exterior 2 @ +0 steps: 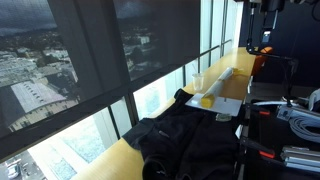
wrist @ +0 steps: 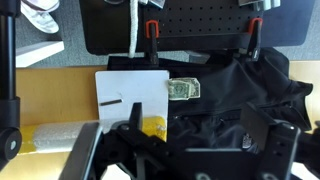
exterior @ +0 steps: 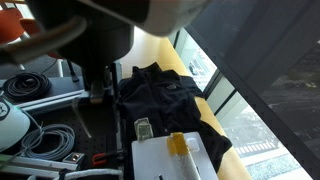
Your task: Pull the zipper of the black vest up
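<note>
The black vest (wrist: 230, 90) lies rumpled on the yellow counter and shows in both exterior views (exterior: 160, 95) (exterior 2: 185, 140). In the wrist view a zipper-like seam (wrist: 215, 113) runs across it; I cannot make out the zipper pull. My gripper (wrist: 200, 140) is open and empty. It hangs above the vest with its two dark fingers well above the fabric, not touching it. In an exterior view the gripper (exterior 2: 262, 35) sits high at the top right, away from the vest.
A white sheet (wrist: 130, 90) lies beside the vest with a dollar bill (wrist: 182, 89) at its edge and a yellow item (wrist: 150, 126). Two red clamps (wrist: 153, 30) (wrist: 255, 28) stand by a black pegboard. Coiled cables (exterior: 30, 85) lie nearby. A window (exterior 2: 80, 70) borders the counter.
</note>
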You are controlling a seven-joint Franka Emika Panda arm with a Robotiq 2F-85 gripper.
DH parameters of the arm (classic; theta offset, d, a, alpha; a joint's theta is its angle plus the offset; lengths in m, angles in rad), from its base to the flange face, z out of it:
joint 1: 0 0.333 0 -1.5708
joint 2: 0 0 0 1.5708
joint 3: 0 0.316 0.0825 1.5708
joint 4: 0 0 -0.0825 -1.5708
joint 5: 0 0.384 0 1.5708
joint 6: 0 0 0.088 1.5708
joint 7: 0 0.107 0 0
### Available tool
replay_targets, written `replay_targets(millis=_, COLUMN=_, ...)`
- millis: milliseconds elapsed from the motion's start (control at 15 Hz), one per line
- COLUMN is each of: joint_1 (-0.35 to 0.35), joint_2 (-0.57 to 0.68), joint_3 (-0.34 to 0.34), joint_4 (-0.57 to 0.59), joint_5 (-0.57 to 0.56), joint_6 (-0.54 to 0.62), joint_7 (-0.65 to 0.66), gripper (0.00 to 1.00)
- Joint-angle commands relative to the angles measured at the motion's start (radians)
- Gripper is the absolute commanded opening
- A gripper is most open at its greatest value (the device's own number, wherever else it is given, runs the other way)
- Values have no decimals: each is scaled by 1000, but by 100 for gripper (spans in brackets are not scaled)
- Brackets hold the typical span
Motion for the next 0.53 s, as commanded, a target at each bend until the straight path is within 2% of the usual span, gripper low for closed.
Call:
replay_targets(millis=0, joint_1=28, joint_2=91, joint_3=45, joint_4=6, joint_5=33, joint_6=123, joint_7=18, gripper=100)
replay_targets(millis=467, joint_1=120, joint_2=341, joint_3=165, joint_4=44, joint_5=85, joint_6=393, joint_7=97, gripper=100)
